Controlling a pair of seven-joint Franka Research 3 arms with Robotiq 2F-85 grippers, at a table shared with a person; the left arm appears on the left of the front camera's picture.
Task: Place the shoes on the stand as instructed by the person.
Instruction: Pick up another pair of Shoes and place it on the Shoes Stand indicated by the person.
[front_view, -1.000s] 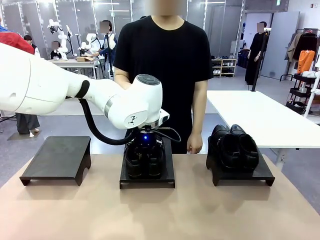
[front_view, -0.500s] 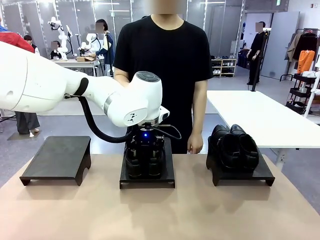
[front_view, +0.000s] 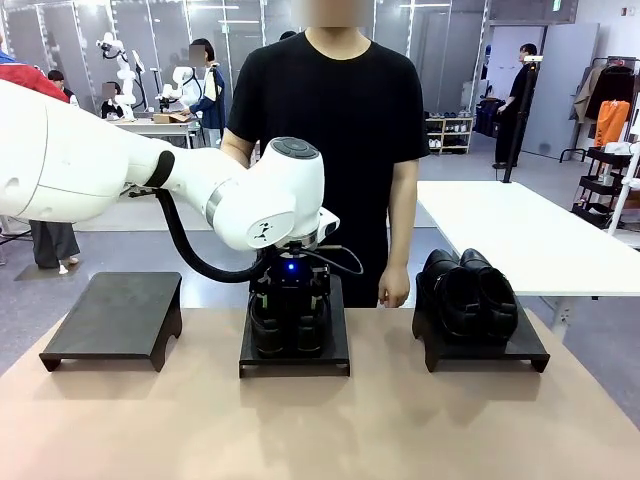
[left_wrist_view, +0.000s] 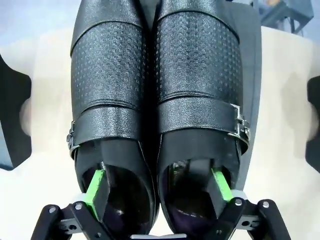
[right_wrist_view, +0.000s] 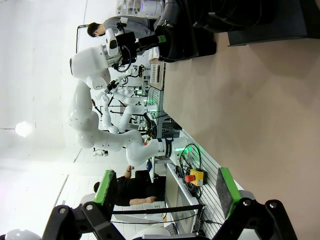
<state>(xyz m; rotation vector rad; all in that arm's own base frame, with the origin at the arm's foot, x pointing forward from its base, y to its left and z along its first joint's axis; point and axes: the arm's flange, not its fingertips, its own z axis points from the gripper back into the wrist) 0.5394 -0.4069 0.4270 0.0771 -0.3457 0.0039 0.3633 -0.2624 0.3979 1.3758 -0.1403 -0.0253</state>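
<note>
Shoes (left_wrist_view: 155, 100) are sitting side by side on the middle stand (front_view: 295, 355), toes pointing away toward the person (front_view: 330, 120). Left gripper (left_wrist_view: 157, 187) is hanging right over their heels, spread wide, one green finger (left_wrist_view: 95, 186) dipping into each shoe, maybe not pressing. Right gripper (right_wrist_view: 165, 192) is far off, spread wide, holding nothing. Another pair (front_view: 470, 290) is resting on the right stand (front_view: 485, 350); the left stand (front_view: 115, 315) is bare. The table (front_view: 320, 430) is flat and roomy.

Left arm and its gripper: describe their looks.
The left arm has a glossy white rounded shell, a grey round cap on the wrist joint, a small black logo, a blue light below, and a black cable looping under it. The left gripper is black with bright green finger pads.
</note>
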